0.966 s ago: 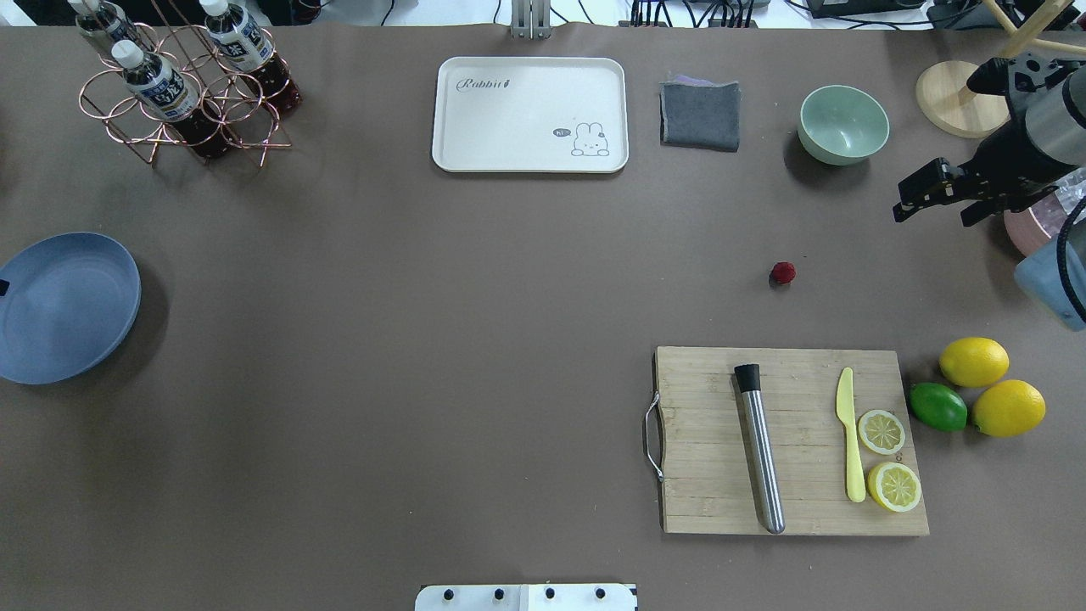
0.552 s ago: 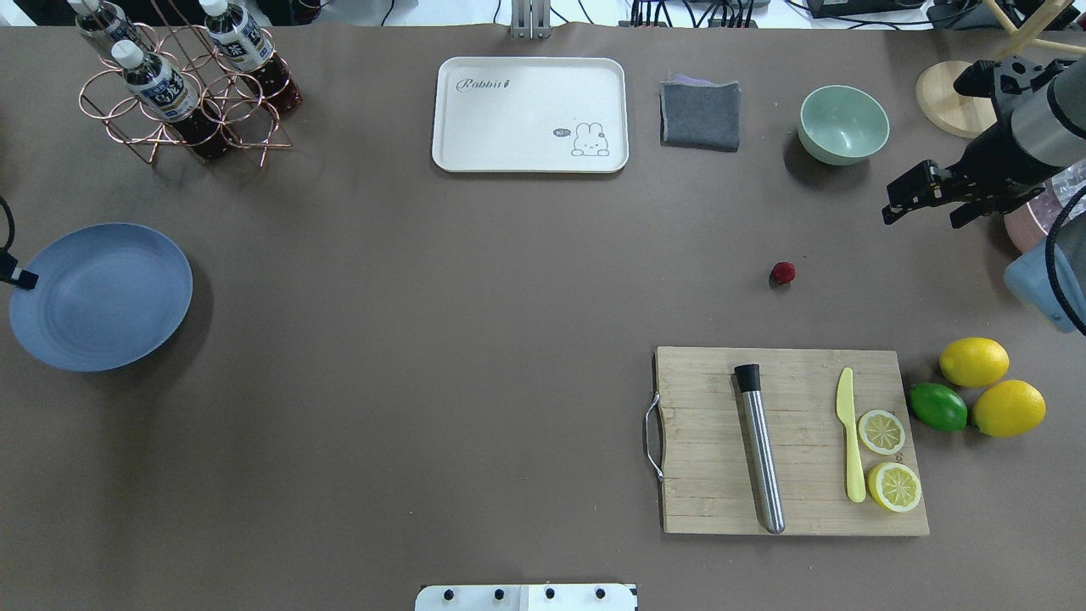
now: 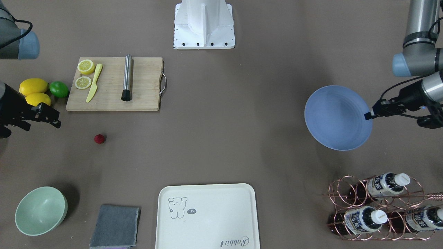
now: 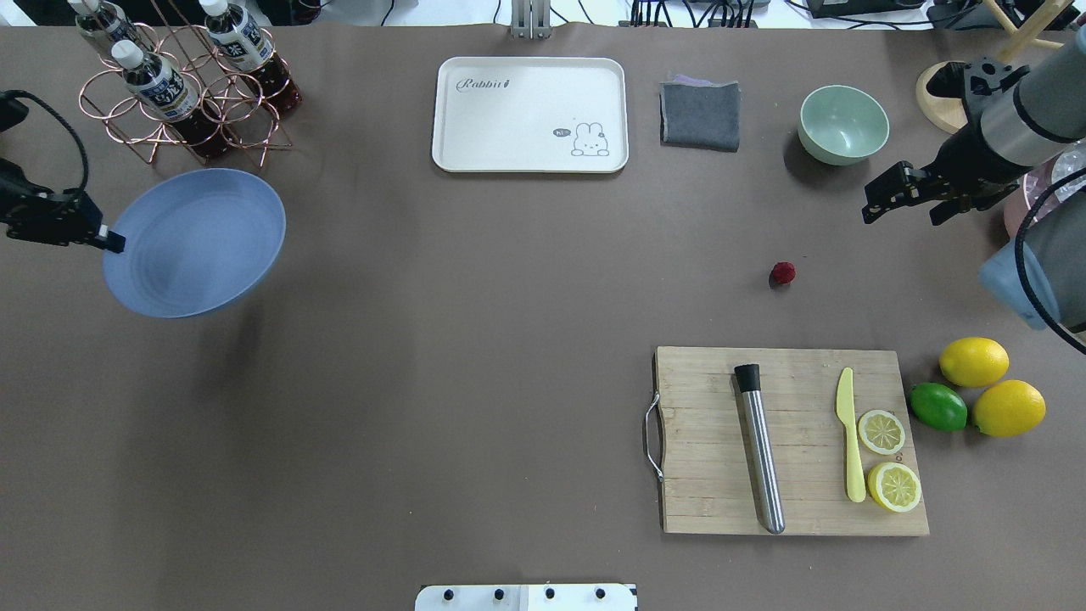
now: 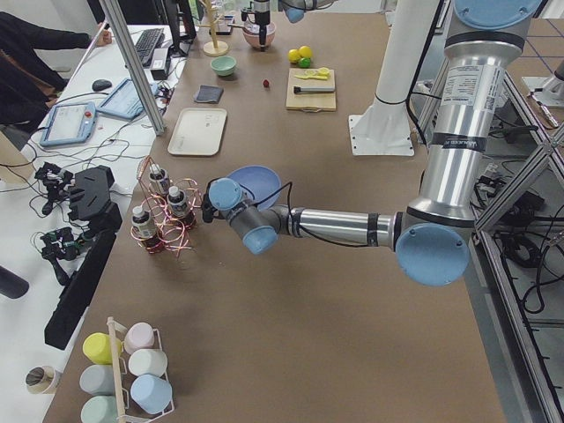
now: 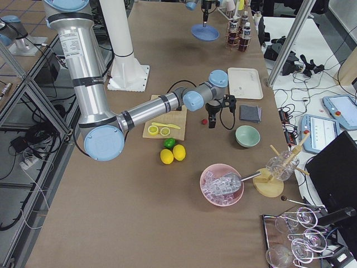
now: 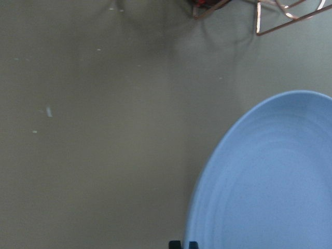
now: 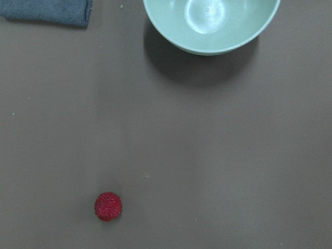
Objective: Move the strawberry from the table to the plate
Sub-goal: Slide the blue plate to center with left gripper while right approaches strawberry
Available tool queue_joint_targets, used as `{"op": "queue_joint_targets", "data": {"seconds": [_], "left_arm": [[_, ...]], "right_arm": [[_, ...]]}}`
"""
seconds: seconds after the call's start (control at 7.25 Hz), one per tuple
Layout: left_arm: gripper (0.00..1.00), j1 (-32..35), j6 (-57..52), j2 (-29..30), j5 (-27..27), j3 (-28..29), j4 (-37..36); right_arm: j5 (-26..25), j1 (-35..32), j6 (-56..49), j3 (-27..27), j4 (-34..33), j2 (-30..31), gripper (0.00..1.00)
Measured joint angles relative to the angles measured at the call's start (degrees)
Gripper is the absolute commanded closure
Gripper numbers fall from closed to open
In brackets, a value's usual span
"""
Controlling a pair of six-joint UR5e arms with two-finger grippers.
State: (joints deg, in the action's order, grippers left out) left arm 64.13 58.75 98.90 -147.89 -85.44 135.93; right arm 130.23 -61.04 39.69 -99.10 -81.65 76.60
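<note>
Dark-red and tiny, the roundish bumpy strawberry (image 4: 783, 272) lies overhead on the matte grey-brown table (image 4: 475, 339), well apart from the right gripper (image 4: 901, 214) with its spread, empty fingers, while the left gripper (image 4: 113, 243) pinches the tilted round blue plate (image 4: 199, 246) by its rim; only the right wrist view shows the berry's bumps, with no long axis to tell, below the mint-green bowl (image 8: 211, 23).

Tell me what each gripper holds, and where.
The left gripper pinches the plate at its rim, above the table. The right gripper is open and empty; the strawberry lies on the table.

Silver tubular arms (image 5: 339, 226), pale-blue joint caps (image 5: 432, 254), and a white base (image 3: 204, 24) dotted with black screws (image 3: 198, 44).
</note>
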Motion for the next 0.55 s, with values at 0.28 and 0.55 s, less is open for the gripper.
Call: {"op": "queue_joint_targets", "data": {"seconds": [0.28,0.55], "left_arm": [[1.0,-10.5,14.6,2.2,9.8,-7.7,-0.1],[1.0,-20.4,25.9,8.0,19.3,-10.0,-1.2]], "right_arm": [[-1.6,1.6,0.0,3.8,0.0,-4.2,0.0],[-3.2,2.9,1.9,7.8,2.3,-7.4,0.0]]}}
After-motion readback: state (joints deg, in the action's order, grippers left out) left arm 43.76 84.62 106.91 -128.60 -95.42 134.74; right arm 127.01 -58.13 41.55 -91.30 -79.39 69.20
